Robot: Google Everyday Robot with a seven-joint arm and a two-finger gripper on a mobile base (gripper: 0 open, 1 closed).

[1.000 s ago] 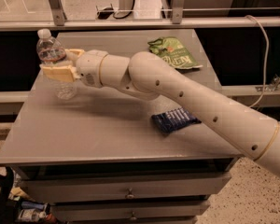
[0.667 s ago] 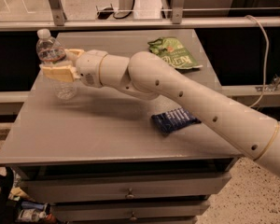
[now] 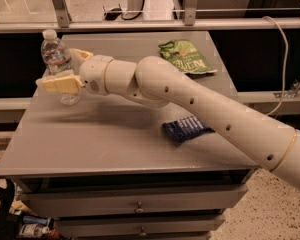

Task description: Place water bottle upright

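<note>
The water bottle [image 3: 54, 50] is a small clear ribbed bottle with a white cap. It stands upright at the far left of the grey table [image 3: 105, 144], with its base on the tabletop. My gripper [image 3: 59, 69] reaches in from the right and straddles the bottle's lower half. One pale finger [image 3: 60, 83] lies across the front of the bottle and the other finger [image 3: 81, 54] is behind it. The jaws are open around the bottle.
A green snack bag [image 3: 185, 58] lies at the back right of the table. A dark blue packet [image 3: 186, 129] lies near the middle right, under my arm. A metal rail and glass run behind the table. Drawers sit below the front edge.
</note>
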